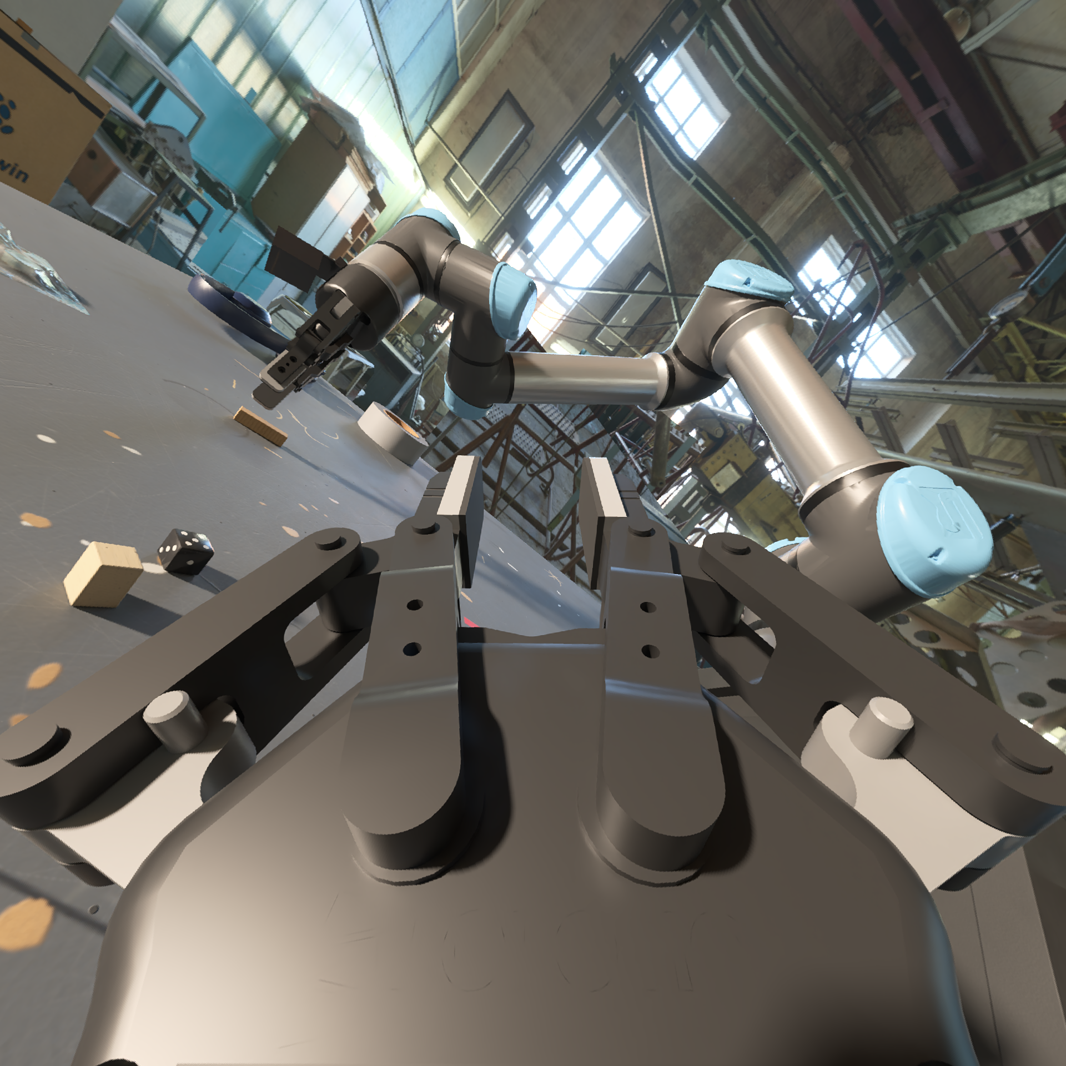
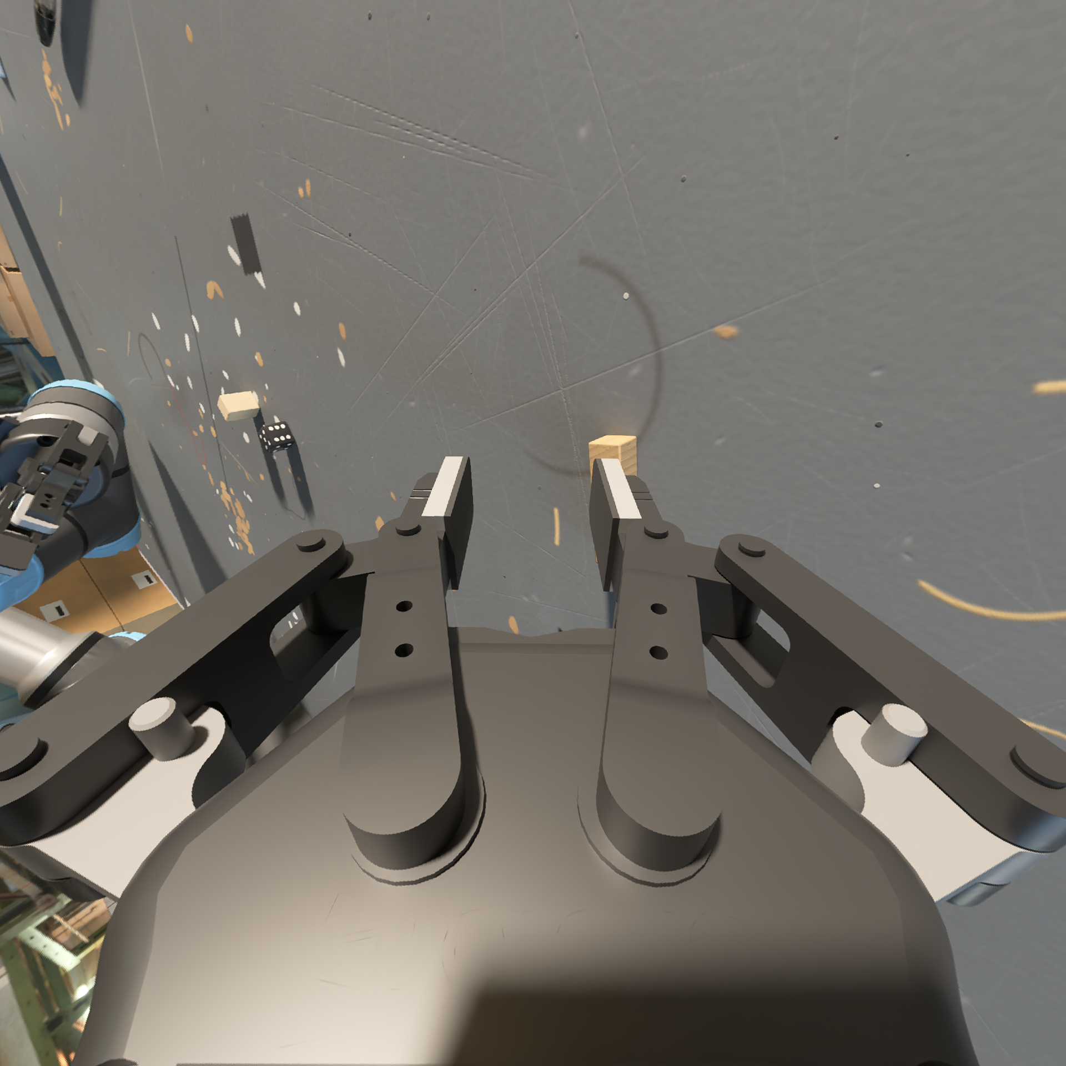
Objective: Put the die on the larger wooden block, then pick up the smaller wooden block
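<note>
Two wooden blocks [image 1: 102,574] [image 1: 259,425] – one die [image 1: 186,551] – one tape roll [image 1: 392,432]

Grey bench [image 1: 144,404], its surface scratched and flecked with orange and white paint spots. Beyond its far edge, an industrial hall: brick walls [image 1: 577,104], tall multi-pane windows [image 1: 582,231] admitting bright daylight, steel roof trusses [image 1: 865,190], teal cabinets [image 1: 225,121]. A cardboard box [image 1: 40,109] stands at the far left corner.
</note>
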### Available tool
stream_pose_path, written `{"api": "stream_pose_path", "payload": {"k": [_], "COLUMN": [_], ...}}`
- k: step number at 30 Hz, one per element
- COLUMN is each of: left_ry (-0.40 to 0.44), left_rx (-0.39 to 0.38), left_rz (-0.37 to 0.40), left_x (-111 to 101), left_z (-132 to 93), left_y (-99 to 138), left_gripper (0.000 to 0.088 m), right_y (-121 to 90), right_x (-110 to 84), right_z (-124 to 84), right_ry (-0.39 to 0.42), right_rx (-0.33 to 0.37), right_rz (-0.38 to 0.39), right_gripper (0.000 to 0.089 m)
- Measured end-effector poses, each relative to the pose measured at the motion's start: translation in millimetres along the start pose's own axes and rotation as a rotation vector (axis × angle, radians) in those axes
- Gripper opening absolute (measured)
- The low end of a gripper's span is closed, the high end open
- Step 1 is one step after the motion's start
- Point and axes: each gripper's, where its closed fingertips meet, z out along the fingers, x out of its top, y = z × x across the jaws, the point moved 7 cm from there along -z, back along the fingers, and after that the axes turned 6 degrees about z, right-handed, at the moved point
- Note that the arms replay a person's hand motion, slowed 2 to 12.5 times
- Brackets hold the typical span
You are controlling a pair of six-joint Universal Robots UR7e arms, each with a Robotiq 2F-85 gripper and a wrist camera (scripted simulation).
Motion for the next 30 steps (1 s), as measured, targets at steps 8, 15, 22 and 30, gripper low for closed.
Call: {"api": "stream_pose_path", "payload": {"k": [8, 15, 22, 30], "left_ry": [0.0, 0.001, 0.003, 0.006], "left_rx": [0.0, 0.0, -0.002, -0.004], "left_rz": [0.0, 0.0, 0.001, 0.001], "left_x": [0.0, 0.2, 0.8, 1.2], "left_z": [0.0, -0.2, -0.3, -0.4], "left_y": [0.2, 0.5, 0.9, 1.4], "left_gripper": [0.0306, 0.0306, 0.0306, 0.0306], "right_y": [2.2, 2.1, 3.1, 3.5], "right_x": [-0.1, 0.4, 0.4, 0.5], "right_z": [0.4, 0.6, 0.7, 0.9], "right_ry": [0.008, 0.018, 0.027, 0.037], "right_rx": [-0.034, -0.047, -0.075, -0.101], "right_rz": [-0.009, -0.022, -0.03, -0.043], "right_gripper": [0.0407, 0.0422, 0.0444, 0.047]}}
